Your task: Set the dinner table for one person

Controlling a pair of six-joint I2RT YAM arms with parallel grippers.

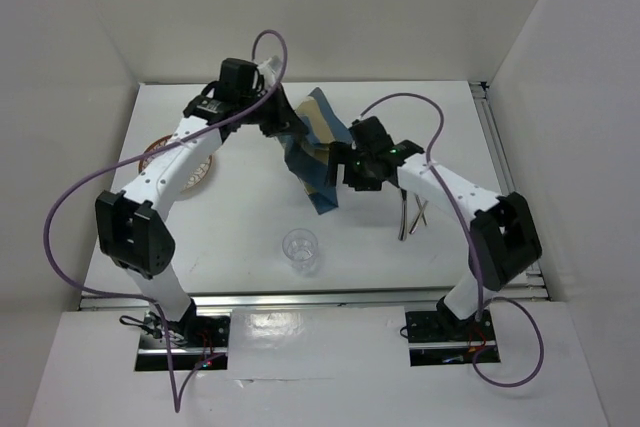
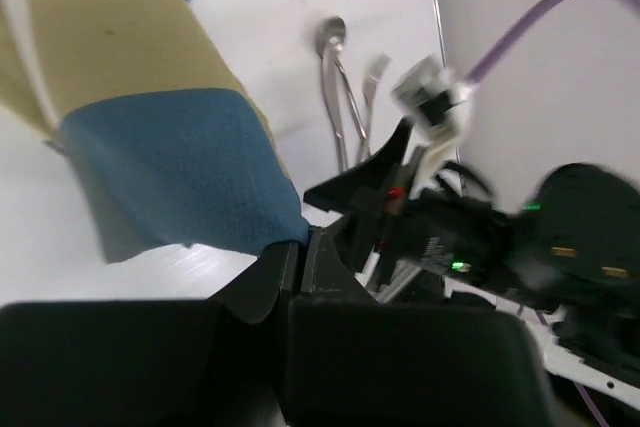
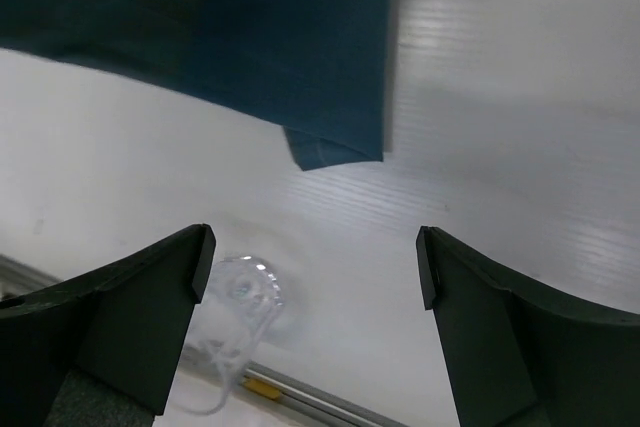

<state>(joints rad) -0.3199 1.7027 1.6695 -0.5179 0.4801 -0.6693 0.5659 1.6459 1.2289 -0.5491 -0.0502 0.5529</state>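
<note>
The soft, light, limp placemat (image 2: 180, 167) is pinched at an edge by the closed left fingers (image 2: 275, 272) and hangs above the rigid bench (image 1: 380, 247), which lies beneath them. The right fingers (image 3: 150, 307) are spread wide and empty; the blue corner just ahead of them is judged the best second hold.

Count: 1 dinner table (image 1: 450, 117), 1 striped placemat (image 1: 316, 112), 1 clear glass (image 1: 301, 250), 1 plate (image 1: 157, 150), 1 spoon (image 2: 332, 32), 1 fork (image 2: 377, 67); other cutlery unresolved.

The left white-and-black arm (image 1: 170, 172) reaches forward and inward, its black two-finger pincer (image 2: 300, 242) pressed closed on a corner of the blue-and-tan striped cloth placemat (image 2: 180, 167). The right white-and-black arm (image 1: 450, 187) bends inward toward it, its black pincer (image 3: 315, 247) spread wide and holding nothing.
</note>
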